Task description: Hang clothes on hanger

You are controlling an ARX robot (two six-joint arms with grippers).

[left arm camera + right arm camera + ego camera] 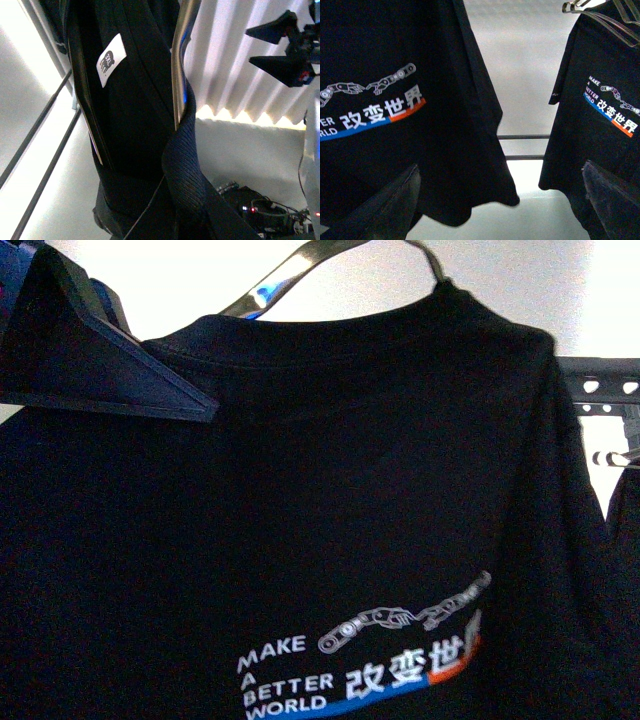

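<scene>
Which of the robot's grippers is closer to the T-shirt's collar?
Left. The left gripper sits beside the collar at the shoulder; the right gripper hangs open, well apart from it.

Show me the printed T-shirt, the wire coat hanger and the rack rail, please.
printed T-shirt (330,490): front view, plain black fabric above the print.
wire coat hanger (272,290): front view, shiny arm above the collar.
rack rail (608,370): front view, grey bar right of the shirt's shoulder.
</scene>
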